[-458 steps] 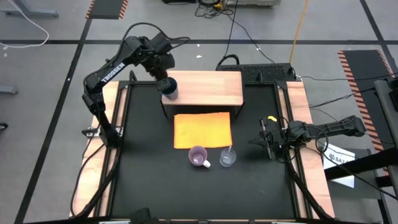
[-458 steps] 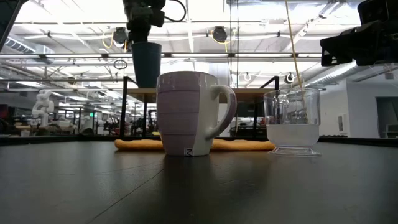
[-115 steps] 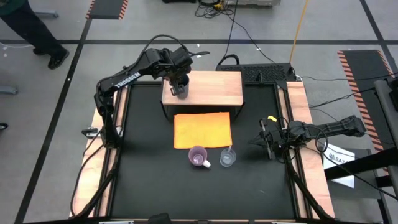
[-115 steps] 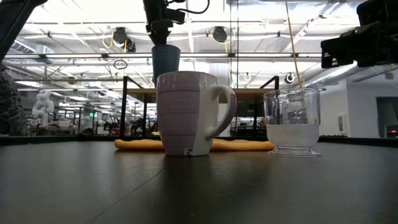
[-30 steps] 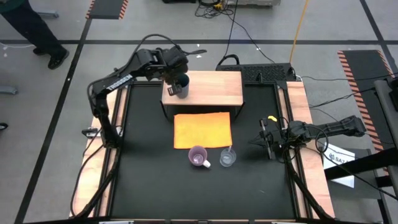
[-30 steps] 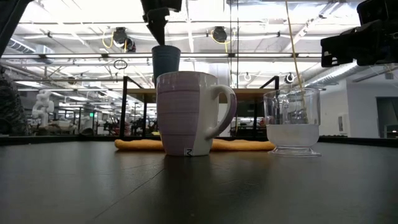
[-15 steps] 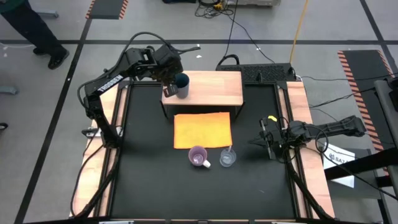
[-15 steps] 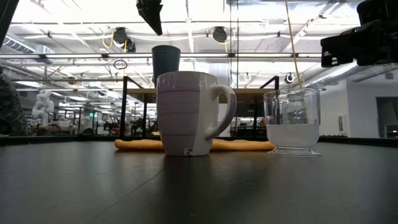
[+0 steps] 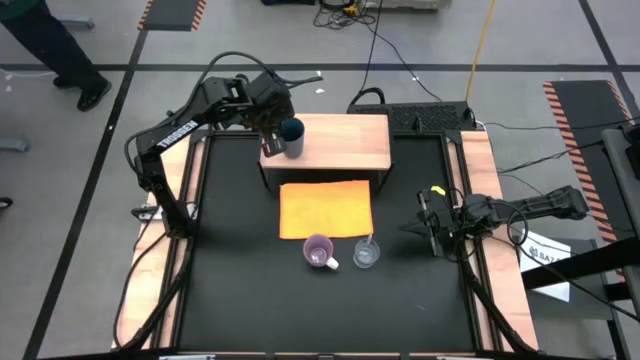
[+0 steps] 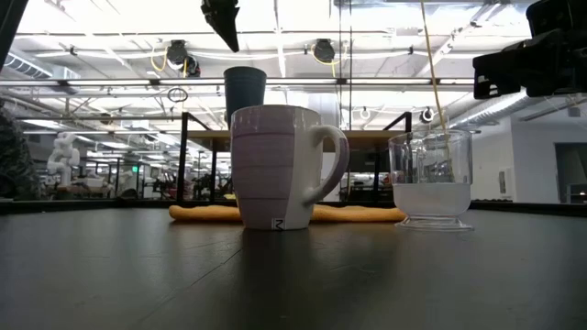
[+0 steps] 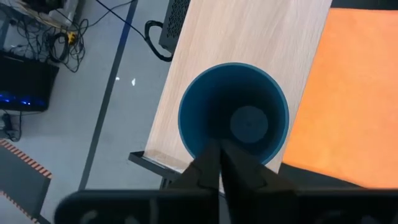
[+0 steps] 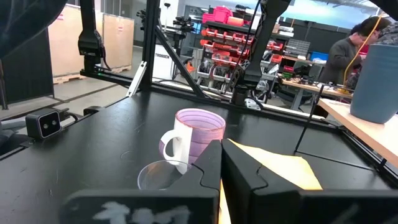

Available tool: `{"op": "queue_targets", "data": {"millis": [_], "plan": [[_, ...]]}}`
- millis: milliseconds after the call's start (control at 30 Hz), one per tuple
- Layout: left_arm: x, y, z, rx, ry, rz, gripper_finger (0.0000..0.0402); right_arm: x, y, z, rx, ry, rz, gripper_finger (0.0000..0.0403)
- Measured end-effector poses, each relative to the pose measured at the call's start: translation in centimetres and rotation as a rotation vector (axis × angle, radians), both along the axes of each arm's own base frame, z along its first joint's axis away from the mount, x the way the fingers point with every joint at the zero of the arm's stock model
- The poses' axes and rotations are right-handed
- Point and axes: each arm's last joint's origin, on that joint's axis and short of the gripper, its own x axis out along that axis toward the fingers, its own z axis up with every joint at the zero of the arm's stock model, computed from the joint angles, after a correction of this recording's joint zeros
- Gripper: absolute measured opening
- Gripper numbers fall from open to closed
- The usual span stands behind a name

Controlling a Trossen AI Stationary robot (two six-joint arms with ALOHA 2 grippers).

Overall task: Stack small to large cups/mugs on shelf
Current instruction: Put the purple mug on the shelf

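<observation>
Blue tumbler (image 9: 292, 138) stands upright on the shelf (image 9: 340, 142), at its left end near the left edge, nothing holding it. Left gripper (image 9: 270, 127) hangs above the tumbler, just off its left side, fingers together and clear of the rim; the left wrist view looks straight down into the open tumbler (image 11: 234, 120) past the closed fingertips. In the low view the left gripper (image 10: 223, 20) sits above the tumbler's rim with a gap between them. Lilac mug (image 9: 319, 251) and clear cup (image 9: 366, 254) stand side by side on the black worktop (image 9: 240, 260), in front of the orange sheet (image 9: 326, 208), mug on the left with its handle towards the cup, not touching. Right gripper (image 9: 425, 226) rests low at the worktop's right side, fingers together, empty, pointing at the mug and cup.
</observation>
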Motion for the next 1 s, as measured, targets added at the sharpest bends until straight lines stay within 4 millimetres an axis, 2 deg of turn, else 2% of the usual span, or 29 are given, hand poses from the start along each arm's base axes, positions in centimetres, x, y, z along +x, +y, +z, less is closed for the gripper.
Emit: {"op": "queue_targets", "data": {"millis": [533,667,1000], "plan": [[0.3,0.1,0.2,-0.002,-0.049,-0.016,0.0001,0.0,0.0,0.0,0.008,0.001,0.000,0.0000],[-0.2,-0.2,1.4,0.025,-0.132,-0.011,0.0001,0.0,0.0,0.0,0.007,0.001,0.000,0.0000],[-2.9,-1.8,4.9,0.046,-0.341,-0.054,0.0000,0.0,0.0,-0.1,0.005,0.013,0.000,0.0000]]}}
